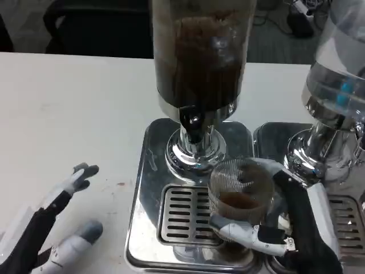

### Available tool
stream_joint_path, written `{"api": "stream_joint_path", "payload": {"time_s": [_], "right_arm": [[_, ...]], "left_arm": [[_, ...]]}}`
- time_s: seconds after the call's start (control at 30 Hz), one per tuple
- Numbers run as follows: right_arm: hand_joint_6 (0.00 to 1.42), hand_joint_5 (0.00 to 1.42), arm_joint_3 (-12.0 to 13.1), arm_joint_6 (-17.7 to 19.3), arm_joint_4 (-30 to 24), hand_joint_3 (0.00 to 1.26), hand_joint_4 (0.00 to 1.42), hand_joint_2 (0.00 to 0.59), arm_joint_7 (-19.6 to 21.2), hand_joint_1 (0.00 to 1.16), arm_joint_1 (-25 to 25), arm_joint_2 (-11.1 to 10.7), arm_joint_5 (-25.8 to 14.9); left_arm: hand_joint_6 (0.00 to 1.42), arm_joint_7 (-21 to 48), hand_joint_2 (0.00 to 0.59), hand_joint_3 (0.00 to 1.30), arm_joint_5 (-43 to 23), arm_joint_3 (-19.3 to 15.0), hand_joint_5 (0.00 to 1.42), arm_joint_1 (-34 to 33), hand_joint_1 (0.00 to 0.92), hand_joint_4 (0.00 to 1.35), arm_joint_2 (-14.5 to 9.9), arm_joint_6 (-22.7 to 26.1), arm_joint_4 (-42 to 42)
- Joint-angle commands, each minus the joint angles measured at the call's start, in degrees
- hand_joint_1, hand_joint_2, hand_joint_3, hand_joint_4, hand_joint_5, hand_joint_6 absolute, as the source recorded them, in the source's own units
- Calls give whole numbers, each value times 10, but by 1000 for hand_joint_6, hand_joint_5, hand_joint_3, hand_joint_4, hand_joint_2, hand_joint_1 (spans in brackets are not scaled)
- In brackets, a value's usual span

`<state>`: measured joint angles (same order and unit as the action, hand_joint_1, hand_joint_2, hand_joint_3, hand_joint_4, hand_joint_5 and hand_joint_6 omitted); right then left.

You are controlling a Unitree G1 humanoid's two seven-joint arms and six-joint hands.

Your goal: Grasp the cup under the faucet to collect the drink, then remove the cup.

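A clear ribbed cup (pixel 238 193) with a little brown drink in its bottom is held in the air right of the drip grate (pixel 183 214), just in front of and slightly right of the dispenser's faucet (pixel 193 124). My right hand (pixel 285 222) wraps around the cup from the right, thumb across its lower front and fingers behind it. The dispenser (pixel 199 51) above holds dark brown drink. My left hand (pixel 51 228) hovers above the white table at the lower left, fingers spread, holding nothing.
A chrome tray (pixel 149 188) surrounds the grate. A second dispenser (pixel 336 97) with a clear tank stands at the right on its own tray. Bare white table (pixel 68 114) stretches to the left.
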<state>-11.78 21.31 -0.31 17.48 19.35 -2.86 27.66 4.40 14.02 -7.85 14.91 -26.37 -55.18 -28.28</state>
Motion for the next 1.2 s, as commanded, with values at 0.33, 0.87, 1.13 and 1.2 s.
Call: {"api": "stream_joint_path", "payload": {"time_s": [0.33,0.87,1.13,1.2], "right_arm": [[1304,947,-2,3,-67,807,902,107,-14,1041,35,0,-11],[1343,962,-3,4,-118,822,931,105,-34,1043,73,-7,-9],[1346,962,1,-9,-177,822,942,105,-64,1043,101,-17,-21],[1346,962,2,-11,-190,822,942,105,-71,1043,109,-20,-24]], "left_arm": [[0,-20,125,0,129,13,4,9,0,0,-70,33,77],[0,-51,129,0,181,6,0,66,0,0,-91,63,163],[0,-58,131,0,202,-21,0,128,0,0,-111,75,214],[0,-64,131,0,206,-30,0,145,0,0,-115,70,218]]}}
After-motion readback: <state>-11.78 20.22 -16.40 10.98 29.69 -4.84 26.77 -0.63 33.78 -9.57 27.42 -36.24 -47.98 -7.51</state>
